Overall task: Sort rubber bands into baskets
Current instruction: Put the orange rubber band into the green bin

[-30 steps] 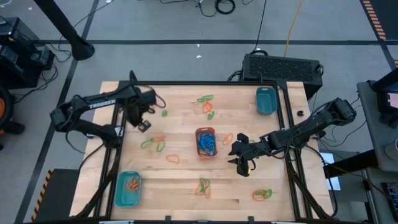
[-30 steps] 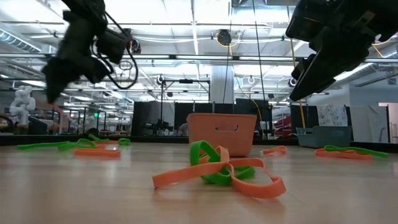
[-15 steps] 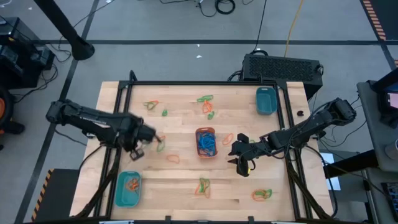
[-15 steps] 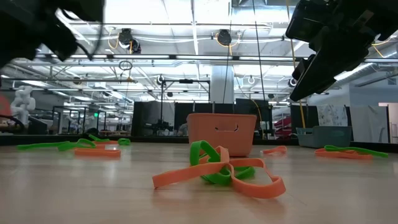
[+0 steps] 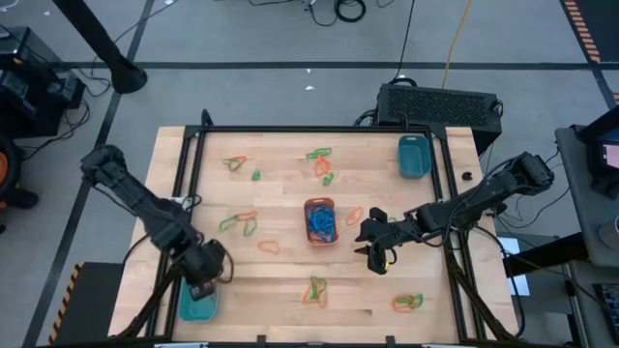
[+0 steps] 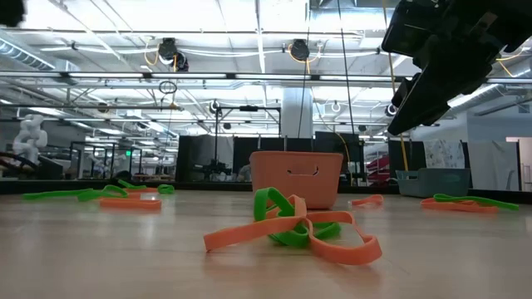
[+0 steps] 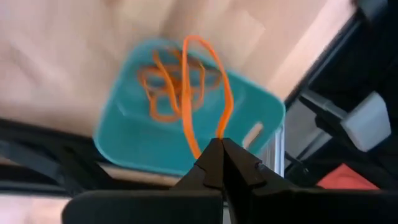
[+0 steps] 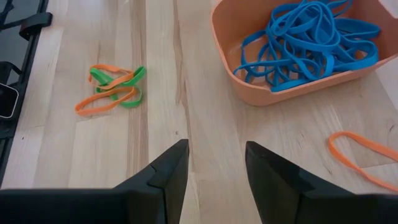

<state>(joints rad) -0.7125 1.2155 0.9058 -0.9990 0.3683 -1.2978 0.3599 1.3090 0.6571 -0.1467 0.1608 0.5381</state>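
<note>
A thin orange rubber band (image 7: 205, 87) hangs as a long loop, pinched in the closed left pincer (image 7: 221, 151) above the teal basket (image 7: 124, 149), which holds more orange bands. From above, that pincer (image 5: 204, 274) hides the far part of this basket (image 5: 191, 306) at the counter's (image 5: 280, 275) near left corner. The right pincer (image 8: 214, 162) stands open, empty, beside the orange basket (image 8: 249, 93) of blue bands.

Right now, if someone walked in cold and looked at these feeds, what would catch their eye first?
Probably the left gripper, shut on an orange rubber band that dangles over the teal basket at the table's near-left corner, which already holds orange bands. Next, the orange basket at mid-table, heaped with blue rubber bands, with the right gripper open just beside it.
</note>
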